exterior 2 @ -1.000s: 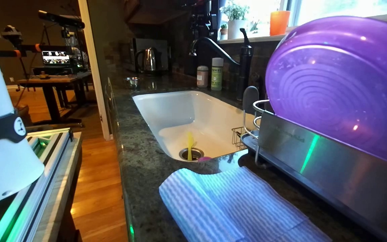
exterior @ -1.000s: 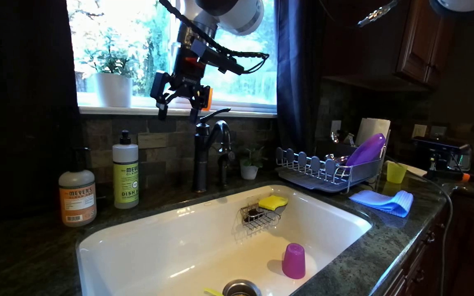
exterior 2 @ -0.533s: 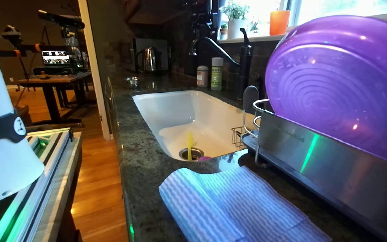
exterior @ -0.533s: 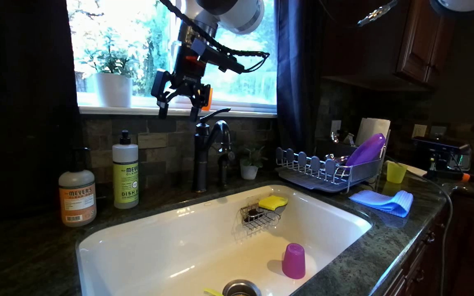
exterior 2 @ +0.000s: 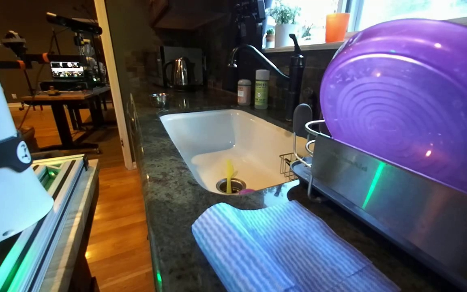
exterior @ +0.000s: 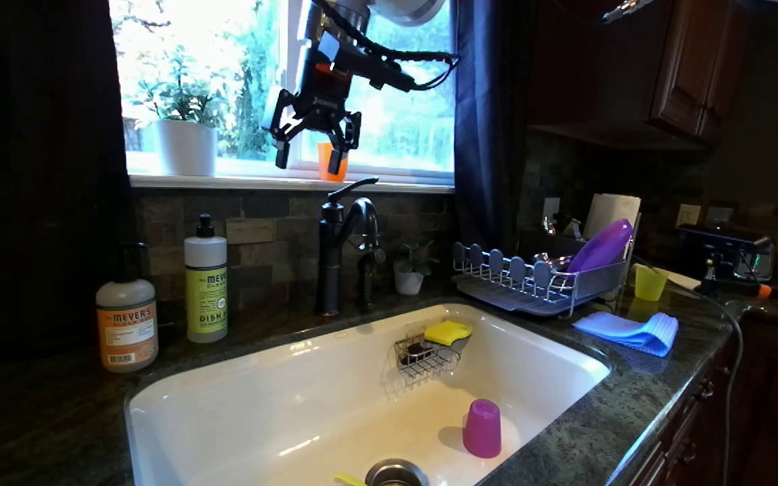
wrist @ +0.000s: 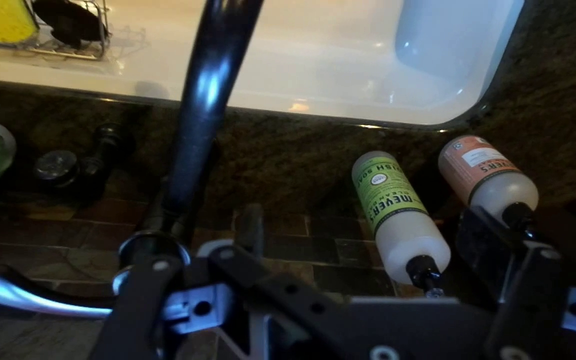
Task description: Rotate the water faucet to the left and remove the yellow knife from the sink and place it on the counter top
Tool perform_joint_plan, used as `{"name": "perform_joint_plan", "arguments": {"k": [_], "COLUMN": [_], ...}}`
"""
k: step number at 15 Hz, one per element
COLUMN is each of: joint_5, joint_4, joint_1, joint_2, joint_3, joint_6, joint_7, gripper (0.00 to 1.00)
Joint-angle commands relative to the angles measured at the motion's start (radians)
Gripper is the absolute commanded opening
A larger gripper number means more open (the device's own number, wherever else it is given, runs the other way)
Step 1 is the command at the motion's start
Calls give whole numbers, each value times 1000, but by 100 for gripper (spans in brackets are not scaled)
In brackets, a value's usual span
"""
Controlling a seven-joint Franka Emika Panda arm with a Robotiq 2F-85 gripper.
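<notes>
The fingers (exterior: 282, 154) stand wide apart. The faucet (exterior: 329, 266) stands below the fingers, separate from them. The yellow knife (exterior 2: 229, 175) lies well below the fingers, inside the sink (exterior: 240, 405), at the drain (exterior: 397, 472). The tabletop (exterior: 605, 408) borders the sink, below the fingers.

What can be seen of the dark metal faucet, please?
The dark metal faucet stands upright on the dark speckled stone counter top, beside the white rectangular sink. Its glossy arched spout curves toward the sink; a slim lever handle slants up from its top. The open black hand hangs higher, apart from it.
</notes>
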Motion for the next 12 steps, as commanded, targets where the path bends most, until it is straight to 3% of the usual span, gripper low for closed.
{"name": "perform_joint_plan", "arguments": {"k": [1,5,12], "joint_5": [-47,-75,-23], "joint_4": [-52,-92,-179], "joint_1": [21,12,-16], "joint_2": [-60,-95,-97], "joint_3": [-20,-25,-6], "joint_6": [-85,-155,-103], "joint_7": [117,223,196], "gripper": [100,100,100]}}
